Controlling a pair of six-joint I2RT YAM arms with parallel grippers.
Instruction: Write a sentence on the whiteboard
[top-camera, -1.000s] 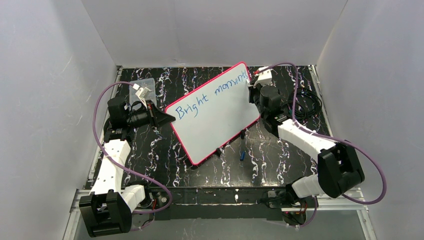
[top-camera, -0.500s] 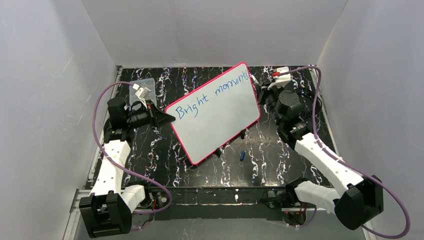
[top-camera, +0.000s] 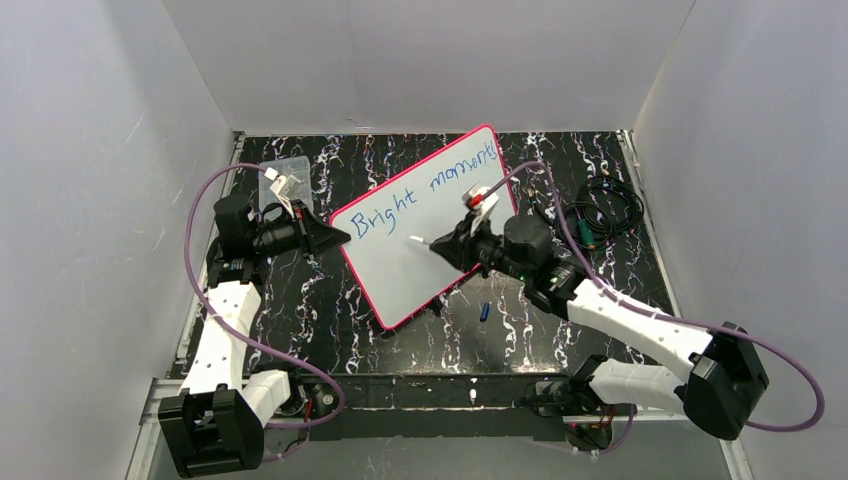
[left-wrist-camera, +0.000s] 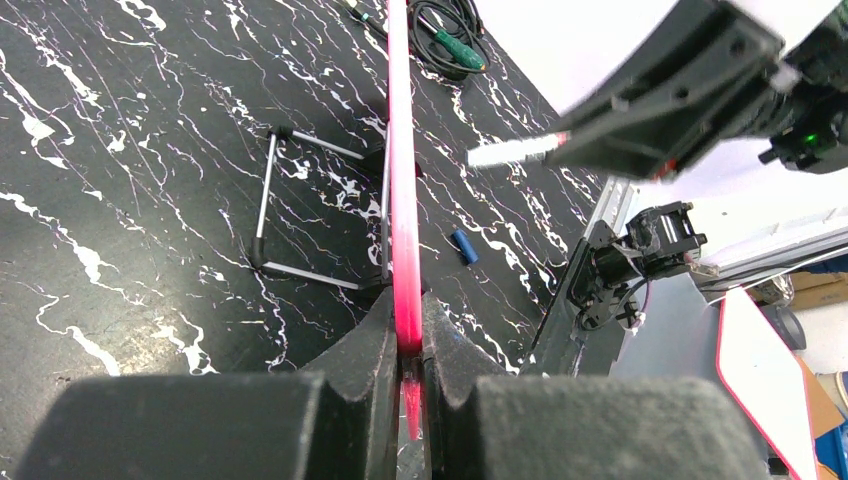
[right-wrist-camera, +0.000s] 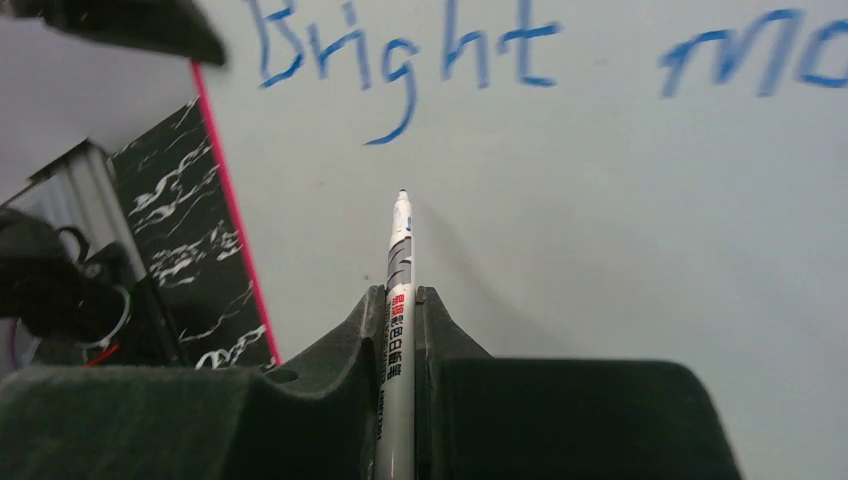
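Whiteboard (top-camera: 425, 255) stands tilted mid-desk (top-camera: 330, 300), left gripper (top-camera: 345, 237) clamped on its left rim. Right gripper (top-camera: 442, 246) pinches marker (top-camera: 416, 240), tip under "Bright", contact unclear. Sentence (top-camera: 425, 187) reads "Bright moments" along far edge.

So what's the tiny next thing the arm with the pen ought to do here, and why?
Probably ease the marker forward until its tip meets the whiteboard. The right gripper holds it aimed at blank white just below "Bright", seemingly just short of the surface, with "Bright moments" already filling the top line. The left gripper clamps the board's pink rim, steadying it.
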